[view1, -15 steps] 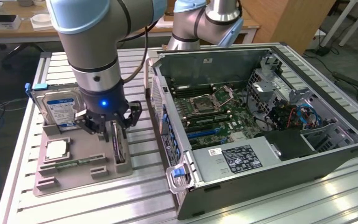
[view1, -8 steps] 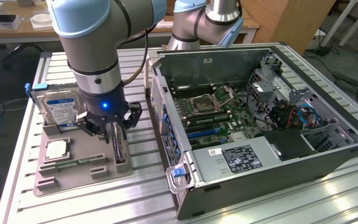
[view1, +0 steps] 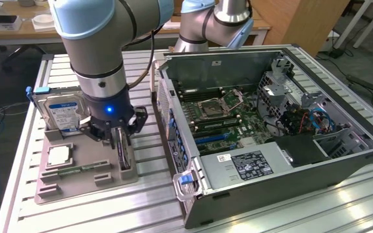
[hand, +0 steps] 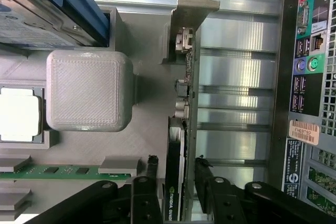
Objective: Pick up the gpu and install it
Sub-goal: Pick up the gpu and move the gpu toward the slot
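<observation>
The gpu (hand: 176, 140) is a thin dark card with a silvery end bracket (hand: 191, 3). It stands on edge in a slot of the grey holder tray (hand: 142, 135). My gripper (hand: 176, 163) is lowered over the card's end away from the bracket. It is open, with one black finger on each side of the card and a narrow gap on both sides. In the exterior view the gripper (view1: 122, 138) hangs over the gpu (view1: 124, 158) at the tray's edge nearest the computer case.
The tray (view1: 86, 182) also holds a hard drive (view1: 60, 114), a processor chip (view1: 58, 155) and a green memory stick (view1: 76, 170). The open computer case (view1: 271, 121) lies at the exterior view's right, motherboard exposed. A second arm (view1: 212, 24) stands behind it.
</observation>
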Robot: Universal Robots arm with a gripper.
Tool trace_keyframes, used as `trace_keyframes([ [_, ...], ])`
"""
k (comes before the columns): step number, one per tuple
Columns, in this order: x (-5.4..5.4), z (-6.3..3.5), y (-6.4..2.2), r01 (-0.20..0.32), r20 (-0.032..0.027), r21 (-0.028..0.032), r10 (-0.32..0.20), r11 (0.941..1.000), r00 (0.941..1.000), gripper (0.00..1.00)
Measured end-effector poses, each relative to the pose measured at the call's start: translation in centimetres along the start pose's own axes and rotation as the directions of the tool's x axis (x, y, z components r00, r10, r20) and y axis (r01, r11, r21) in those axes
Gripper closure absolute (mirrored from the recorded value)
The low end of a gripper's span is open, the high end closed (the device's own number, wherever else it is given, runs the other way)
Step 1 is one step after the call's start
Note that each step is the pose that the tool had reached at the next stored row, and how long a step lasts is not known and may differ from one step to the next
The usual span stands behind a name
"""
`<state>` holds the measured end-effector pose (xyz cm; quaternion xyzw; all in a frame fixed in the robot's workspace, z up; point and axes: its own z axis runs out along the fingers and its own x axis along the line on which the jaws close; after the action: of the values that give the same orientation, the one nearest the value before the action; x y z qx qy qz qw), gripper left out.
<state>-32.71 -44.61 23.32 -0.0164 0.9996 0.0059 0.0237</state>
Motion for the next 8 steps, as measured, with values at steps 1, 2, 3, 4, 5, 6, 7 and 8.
trace_keyframes([
  [1, 0.00, 0.00, 0.00, 0.000, 0.0000, 0.0000, 0.000, 1.0000, 1.0000, 0.55],
  [2, 0.00, 0.00, 0.00, 0.000, 0.0000, 0.0000, 0.000, 1.0000, 1.0000, 0.61],
  [3, 0.00, 0.00, 0.00, 0.000, 0.0000, 0.0000, 0.000, 1.0000, 1.0000, 0.61],
  [4, 0.00, 0.00, 0.00, 0.000, 0.0000, 0.0000, 0.000, 1.0000, 1.0000, 0.67],
  [5, 0.00, 0.00, 0.00, 0.000, 0.0000, 0.0000, 0.000, 1.0000, 1.0000, 0.67],
  [6, 0.00, 0.00, 0.00, 0.000, 0.0000, 0.0000, 0.000, 1.0000, 1.0000, 0.67],
  [7, 0.00, 0.00, 0.00, 0.000, 0.0000, 0.0000, 0.000, 1.0000, 1.0000, 0.67],
  [8, 0.00, 0.00, 0.00, 0.000, -0.0001, 0.0000, 0.000, 1.0000, 1.0000, 0.67],
])
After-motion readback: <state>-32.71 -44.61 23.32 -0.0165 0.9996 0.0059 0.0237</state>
